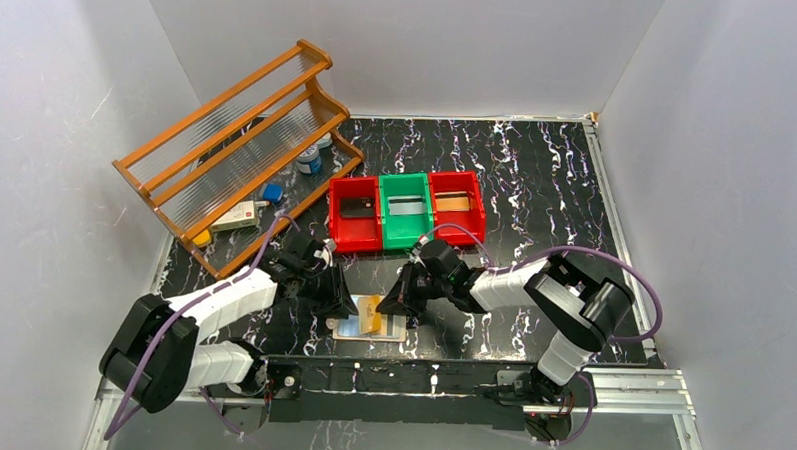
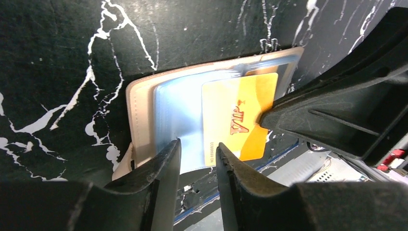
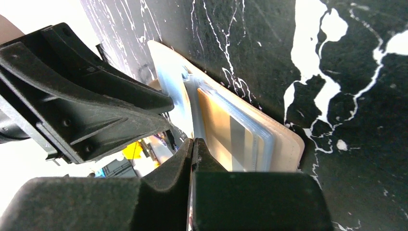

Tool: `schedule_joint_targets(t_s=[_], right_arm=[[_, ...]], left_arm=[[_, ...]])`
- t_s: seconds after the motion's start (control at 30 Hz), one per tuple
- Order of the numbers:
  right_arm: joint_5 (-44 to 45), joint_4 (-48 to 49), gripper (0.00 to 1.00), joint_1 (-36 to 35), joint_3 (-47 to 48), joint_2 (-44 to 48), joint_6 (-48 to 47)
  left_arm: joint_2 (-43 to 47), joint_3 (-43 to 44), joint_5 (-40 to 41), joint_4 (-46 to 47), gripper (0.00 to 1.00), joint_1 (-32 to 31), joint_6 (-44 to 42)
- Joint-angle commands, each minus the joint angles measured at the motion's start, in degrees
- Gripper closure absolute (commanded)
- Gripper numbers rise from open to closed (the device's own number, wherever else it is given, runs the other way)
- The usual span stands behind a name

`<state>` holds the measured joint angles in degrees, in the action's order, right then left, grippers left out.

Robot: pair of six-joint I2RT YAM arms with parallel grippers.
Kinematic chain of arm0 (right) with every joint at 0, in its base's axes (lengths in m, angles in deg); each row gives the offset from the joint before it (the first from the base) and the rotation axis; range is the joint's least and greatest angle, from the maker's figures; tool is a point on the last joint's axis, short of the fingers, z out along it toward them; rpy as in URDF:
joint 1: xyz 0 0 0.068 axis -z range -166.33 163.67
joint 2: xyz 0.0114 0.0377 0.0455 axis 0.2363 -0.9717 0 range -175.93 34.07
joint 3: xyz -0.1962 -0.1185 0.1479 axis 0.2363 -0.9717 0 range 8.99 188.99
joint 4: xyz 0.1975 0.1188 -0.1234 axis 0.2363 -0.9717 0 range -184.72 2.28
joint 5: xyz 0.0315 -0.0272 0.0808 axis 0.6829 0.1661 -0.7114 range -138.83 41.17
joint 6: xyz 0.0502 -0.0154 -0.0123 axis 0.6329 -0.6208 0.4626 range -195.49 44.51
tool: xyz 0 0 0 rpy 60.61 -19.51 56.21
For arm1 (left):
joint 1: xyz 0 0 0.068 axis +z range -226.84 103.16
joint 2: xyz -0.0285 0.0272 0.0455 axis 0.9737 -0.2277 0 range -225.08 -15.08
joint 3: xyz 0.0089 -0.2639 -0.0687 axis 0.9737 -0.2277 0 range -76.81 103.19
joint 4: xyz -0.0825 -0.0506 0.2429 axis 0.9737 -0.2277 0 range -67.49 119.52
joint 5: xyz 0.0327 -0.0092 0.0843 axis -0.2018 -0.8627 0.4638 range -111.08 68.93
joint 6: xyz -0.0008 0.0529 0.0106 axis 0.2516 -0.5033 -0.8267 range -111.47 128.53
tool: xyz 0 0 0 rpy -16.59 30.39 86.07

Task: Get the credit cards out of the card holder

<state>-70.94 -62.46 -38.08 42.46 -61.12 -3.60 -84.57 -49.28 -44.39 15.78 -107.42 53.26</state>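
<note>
The tan card holder (image 1: pixel 353 329) lies open on the table near the front edge, its pale blue sleeves (image 2: pixel 175 113) facing up. An orange-gold credit card (image 2: pixel 235 115) marked VIP sticks partly out of a sleeve. My right gripper (image 1: pixel 398 307) is shut, its tips (image 3: pixel 194 142) meeting that card's edge; its fingers (image 2: pixel 332 110) reach in from the right. My left gripper (image 2: pixel 198 147) is open with a narrow gap, its tips at the sleeve's near edge. The holder also shows in the right wrist view (image 3: pixel 288 147).
A row of three bins stands behind the holder: red (image 1: pixel 335 211), green (image 1: pixel 384 207), red (image 1: pixel 478 206), each with a card-like thing inside. A wooden rack (image 1: pixel 237 144) with small items leans at the back left. The table's front rail (image 1: pixel 399 370) is close.
</note>
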Motion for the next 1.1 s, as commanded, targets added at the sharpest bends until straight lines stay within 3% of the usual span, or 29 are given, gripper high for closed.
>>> schedule_joint_targets(t_s=[0.0, 0.2, 0.47, 1.07], right_arm=[[-0.07, 0.22, 0.91, 0.25, 1.36, -0.19, -0.03], [1.96, -4.61, 0.88, 0.26, 2.41, 0.44, -1.86], [0.24, 0.27, 0.85, 0.24, 1.27, -0.15, 0.24], [-2.4, 5.16, 0.72, 0.0, 1.78, -2.74, 2.57]], left_arm=[[3.22, 4.3, -1.31, -3.65, 0.66, -0.25, -1.14], [4.26, 7.69, -3.64, -3.16, 0.56, -0.26, -1.55], [-1.07, 6.35, -7.86, -0.46, 0.57, -0.59, -2.13], [-5.28, 0.07, -4.42, 2.55, 0.76, -1.26, -0.79]])
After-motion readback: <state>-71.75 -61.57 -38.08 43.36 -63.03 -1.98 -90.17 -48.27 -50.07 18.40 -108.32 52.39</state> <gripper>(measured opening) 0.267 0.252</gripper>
